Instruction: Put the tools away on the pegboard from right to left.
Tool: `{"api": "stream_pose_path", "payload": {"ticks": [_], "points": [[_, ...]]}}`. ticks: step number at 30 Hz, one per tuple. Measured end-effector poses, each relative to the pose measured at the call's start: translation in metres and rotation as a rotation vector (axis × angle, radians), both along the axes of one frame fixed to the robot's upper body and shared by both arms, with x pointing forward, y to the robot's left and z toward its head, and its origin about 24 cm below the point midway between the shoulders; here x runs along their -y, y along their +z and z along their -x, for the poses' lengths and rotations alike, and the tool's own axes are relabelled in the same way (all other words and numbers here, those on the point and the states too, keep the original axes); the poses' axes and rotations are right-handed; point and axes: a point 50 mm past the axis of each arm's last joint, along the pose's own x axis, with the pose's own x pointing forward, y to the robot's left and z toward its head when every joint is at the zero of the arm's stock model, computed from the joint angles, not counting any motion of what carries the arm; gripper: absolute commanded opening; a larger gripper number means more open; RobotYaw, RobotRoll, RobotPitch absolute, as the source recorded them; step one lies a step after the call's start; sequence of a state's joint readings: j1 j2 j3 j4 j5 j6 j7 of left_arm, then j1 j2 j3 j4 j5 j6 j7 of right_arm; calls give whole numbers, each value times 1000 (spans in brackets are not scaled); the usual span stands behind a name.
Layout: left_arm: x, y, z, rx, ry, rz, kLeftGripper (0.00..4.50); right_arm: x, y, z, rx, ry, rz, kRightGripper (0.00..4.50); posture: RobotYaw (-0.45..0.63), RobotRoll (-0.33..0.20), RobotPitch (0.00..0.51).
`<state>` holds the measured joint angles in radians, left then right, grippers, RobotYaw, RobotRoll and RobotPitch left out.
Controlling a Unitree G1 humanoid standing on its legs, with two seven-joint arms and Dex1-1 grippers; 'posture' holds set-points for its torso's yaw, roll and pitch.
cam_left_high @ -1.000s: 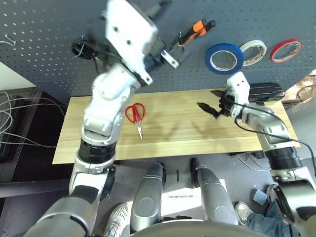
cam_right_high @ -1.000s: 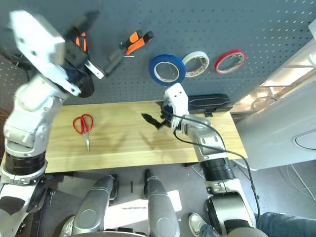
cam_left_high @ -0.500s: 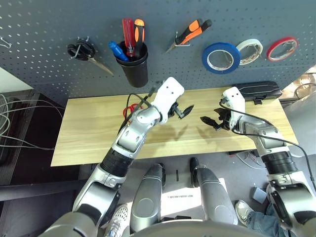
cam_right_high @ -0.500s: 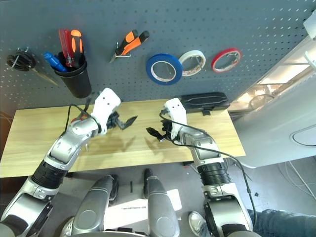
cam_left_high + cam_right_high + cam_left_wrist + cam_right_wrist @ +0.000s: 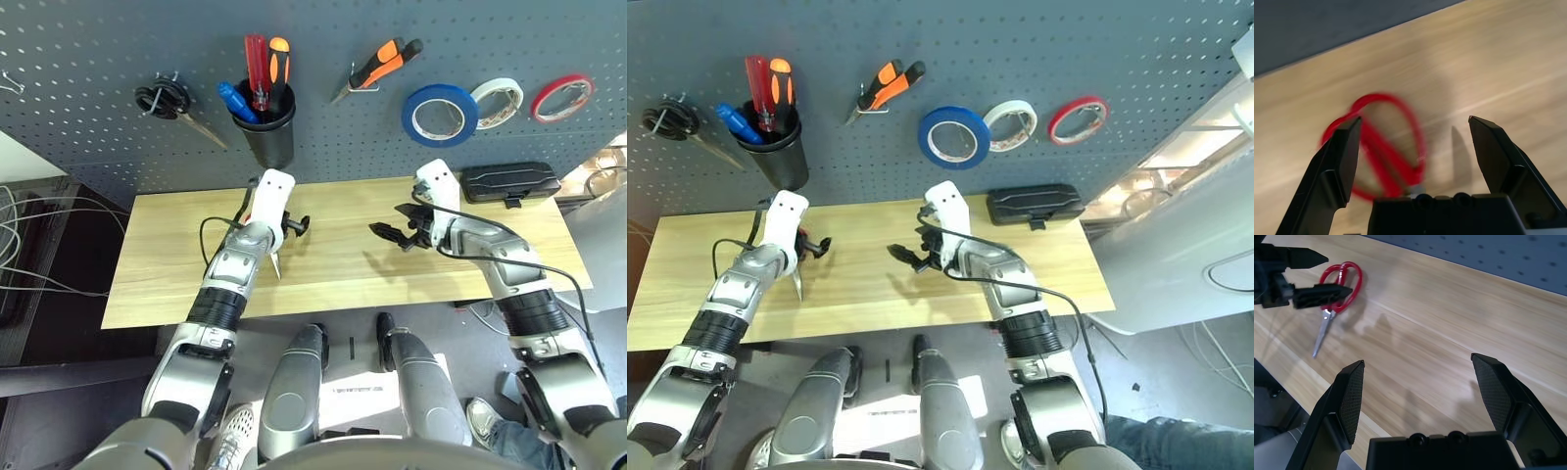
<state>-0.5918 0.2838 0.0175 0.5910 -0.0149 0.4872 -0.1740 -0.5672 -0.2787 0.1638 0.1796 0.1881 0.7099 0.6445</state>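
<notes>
The red-handled scissors (image 5: 1321, 333) lie on the wooden tabletop (image 5: 333, 274), left of centre. My left gripper (image 5: 296, 227) hovers low over their handles (image 5: 1371, 142), open, with a finger on either side and no grip. Only the blade (image 5: 276, 264) shows past it from the head. My right gripper (image 5: 388, 222) stands open over the middle of the table, holding nothing. On the pegboard (image 5: 98, 59) hang the blue tape roll (image 5: 439, 115) and the orange-and-black pliers (image 5: 377, 67). The blue-handled screwdriver (image 5: 233, 100) stands in the black cup (image 5: 268, 135).
White tape (image 5: 503, 101) and red tape (image 5: 560, 96) hang right of the blue roll. Black-handled scissors (image 5: 165, 100) hang at the left of the board. Red and orange screwdrivers share the cup. A black case (image 5: 509, 183) lies at the table's back right.
My left arm has come down from the cup on the pegboard to the table and now sits over the red scissors. My right gripper has drifted left, still open.
</notes>
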Motion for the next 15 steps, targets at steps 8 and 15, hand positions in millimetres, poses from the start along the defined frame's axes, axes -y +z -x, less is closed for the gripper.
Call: {"api": "stream_pose_path", "payload": {"ticks": [8, 15], "points": [[-13, -9, -10, -60, 103, -6, 4456, -13, 1, -2, 2, 13, -18, 4500, 153, 0, 313], [-14, -13, -15, -85, 128, -1, 3579, -12, 4, -3, 36, -1, -20, 4500, 128, 0, 333]]}}
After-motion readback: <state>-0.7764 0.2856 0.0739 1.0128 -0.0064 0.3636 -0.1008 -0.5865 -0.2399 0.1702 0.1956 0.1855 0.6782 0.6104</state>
